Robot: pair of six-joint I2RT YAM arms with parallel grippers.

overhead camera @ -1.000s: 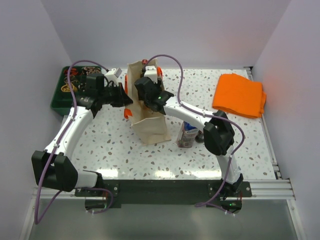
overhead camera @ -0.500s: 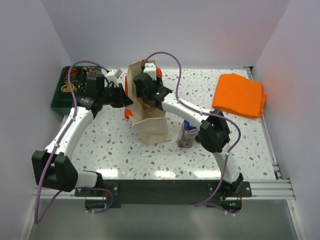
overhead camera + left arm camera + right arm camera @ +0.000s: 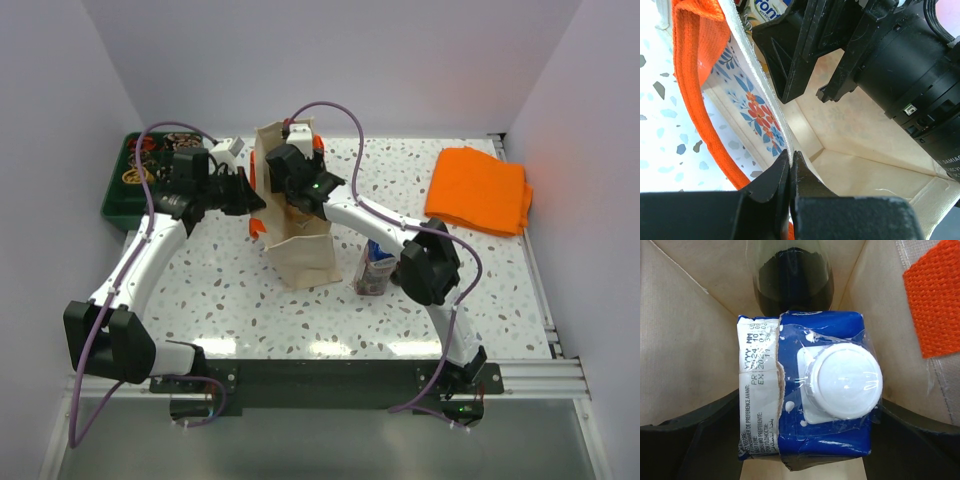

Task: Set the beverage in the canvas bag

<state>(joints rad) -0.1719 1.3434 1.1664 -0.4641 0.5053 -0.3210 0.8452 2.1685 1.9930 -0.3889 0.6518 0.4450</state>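
Overhead, right jaws unseen inside canvas bag [image 3: 300, 255]; blue carton [image 3: 805, 390] likewise

A blue beverage carton [image 3: 805, 390] with a round white cap [image 3: 844, 381] is being released by the right gripper [image 3: 807, 407], black fingers [image 3: 695, 440] on either side. Beige canvas bag [image 3: 690, 340] walls surround the carton. A dark bottle [image 3: 792, 280] stands just beyond it, an orange handle [image 3: 935, 300] to its upper right.

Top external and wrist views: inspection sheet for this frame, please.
Surface: speckled table, no spills seen.
Job's things: canvas bag upright; blue carton being released inside it; dark bottle inside.
Clutter: second carton beside the bag; folded orange cloth far right; green tray far left.
Grippers: left gripper pinches the bag's rim; right gripper opening around the blue carton.
Cables: purple cables loop over both arms, unsnagged.
Surroundings: plain walls; nothing else seen.
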